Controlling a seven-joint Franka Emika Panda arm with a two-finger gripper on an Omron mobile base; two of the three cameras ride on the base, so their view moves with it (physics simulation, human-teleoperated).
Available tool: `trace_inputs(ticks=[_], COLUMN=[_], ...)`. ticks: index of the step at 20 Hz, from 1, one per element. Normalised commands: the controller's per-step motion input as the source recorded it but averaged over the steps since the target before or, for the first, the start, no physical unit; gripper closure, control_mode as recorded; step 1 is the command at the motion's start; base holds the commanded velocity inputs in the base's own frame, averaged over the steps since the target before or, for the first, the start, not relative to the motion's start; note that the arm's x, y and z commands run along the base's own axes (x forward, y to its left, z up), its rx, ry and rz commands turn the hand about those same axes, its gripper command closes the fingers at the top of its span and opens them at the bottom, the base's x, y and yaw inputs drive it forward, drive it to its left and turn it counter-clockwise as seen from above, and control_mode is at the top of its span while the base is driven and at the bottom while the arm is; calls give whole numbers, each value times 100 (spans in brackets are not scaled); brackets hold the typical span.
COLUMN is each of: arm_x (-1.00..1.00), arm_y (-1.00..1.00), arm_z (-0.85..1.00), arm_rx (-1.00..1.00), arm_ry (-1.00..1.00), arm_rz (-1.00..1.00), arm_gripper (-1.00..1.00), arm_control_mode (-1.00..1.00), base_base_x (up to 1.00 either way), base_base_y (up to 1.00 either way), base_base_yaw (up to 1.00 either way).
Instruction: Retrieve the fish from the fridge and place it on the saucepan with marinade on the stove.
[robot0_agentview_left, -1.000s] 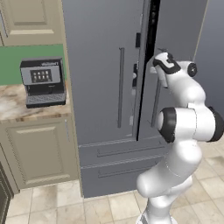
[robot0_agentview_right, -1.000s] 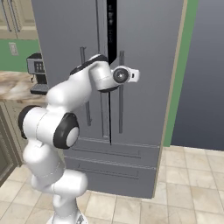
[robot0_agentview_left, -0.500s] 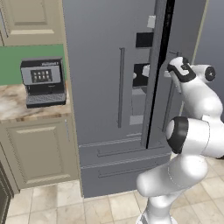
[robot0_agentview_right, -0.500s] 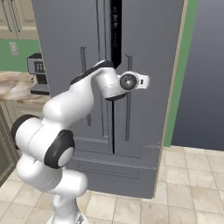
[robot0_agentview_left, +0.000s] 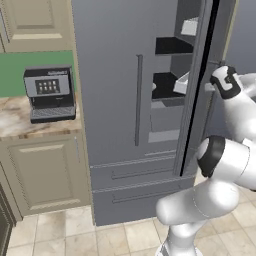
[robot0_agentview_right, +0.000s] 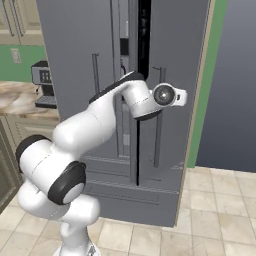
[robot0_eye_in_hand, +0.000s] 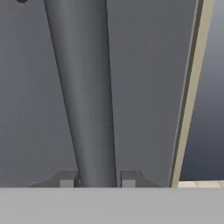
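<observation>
Hand view: we see our fingers (robot0_eye_in_hand: 98, 179) closed around the fridge's door handle (robot0_eye_in_hand: 83, 92), a thick grey bar that runs from the top of the frame down between the two finger pads (robot0_eye_in_hand: 66, 179). Behind the bar is the flat grey face of the door, with a beige strip down the right of the frame.

In the left base view, the fridge (robot0_agentview_left: 115, 100) fills the middle of the frame. Its right door (robot0_agentview_left: 197, 85) is swung partly out, and through the gap we see black shelves (robot0_agentview_left: 172, 46) and white bins (robot0_agentview_left: 182, 82) in the upper middle. We cannot make out the fish among them. Our arm rises at the lower right, its hand at the door's edge. At the left, a coffee machine (robot0_agentview_left: 49, 92) sits on a marbled tabletop (robot0_agentview_left: 20, 122) above beige cabinets.

In the right base view, the arm reaches from the lower left to the handle (robot0_agentview_right: 159, 120) at centre frame.
</observation>
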Motion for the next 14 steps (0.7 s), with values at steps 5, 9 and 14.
trace_inputs(ticks=[5,9,14], arm_x=[-36,-18,-12], arm_y=[-68,-37,-8], arm_z=[0,0,-2], arm_rx=[0,0,0], arm_ry=[0,0,0], arm_rz=[0,3,3], arm_gripper=[100,100,-100], arm_control_mode=[-100,-100,-100], base_base_x=[0,0,0], base_base_y=[0,0,0], base_base_yaw=[0,0,0])
